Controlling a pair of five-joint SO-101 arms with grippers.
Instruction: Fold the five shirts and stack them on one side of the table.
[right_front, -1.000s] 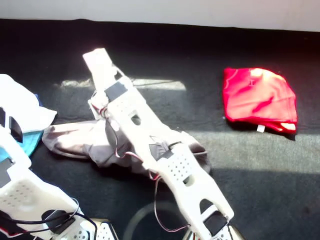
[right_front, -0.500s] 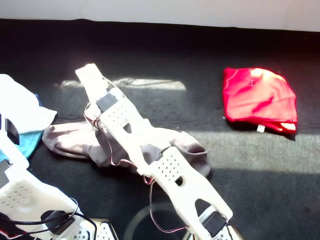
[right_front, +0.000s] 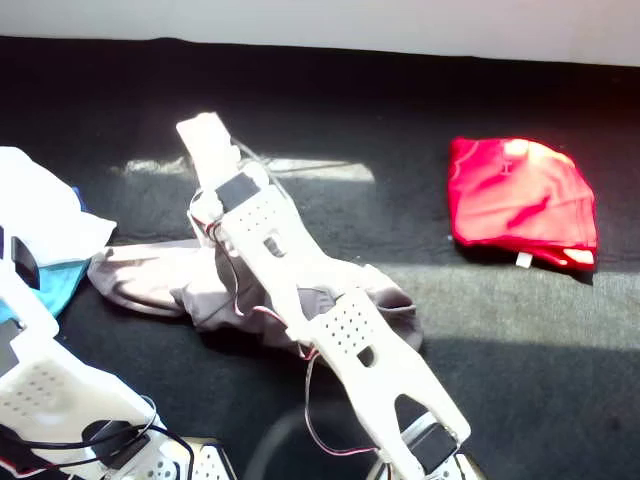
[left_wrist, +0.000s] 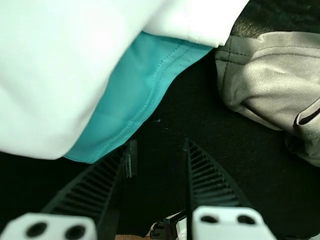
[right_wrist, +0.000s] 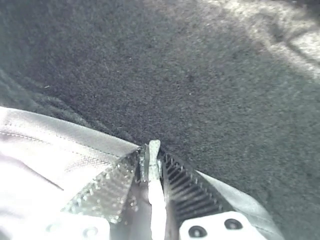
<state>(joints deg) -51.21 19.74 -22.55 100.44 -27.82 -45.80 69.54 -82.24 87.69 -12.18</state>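
Black bench (right_front: 300, 90), red shirt (right_front: 520, 190) folded at two o'clock.
Your right fingers (right_wrist: 179, 184) pinch the grey shirt (right_wrist: 50, 150); left fingers (left_wrist: 205, 175) spread apart.

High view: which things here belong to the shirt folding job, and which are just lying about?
Belong to the job:
grey shirt, pinched in the shut right pincer
folded red shirt
white shirt
teal shirt, partly under the white one
left pincer, open above the table

Not part of it:
black table
white wall behind
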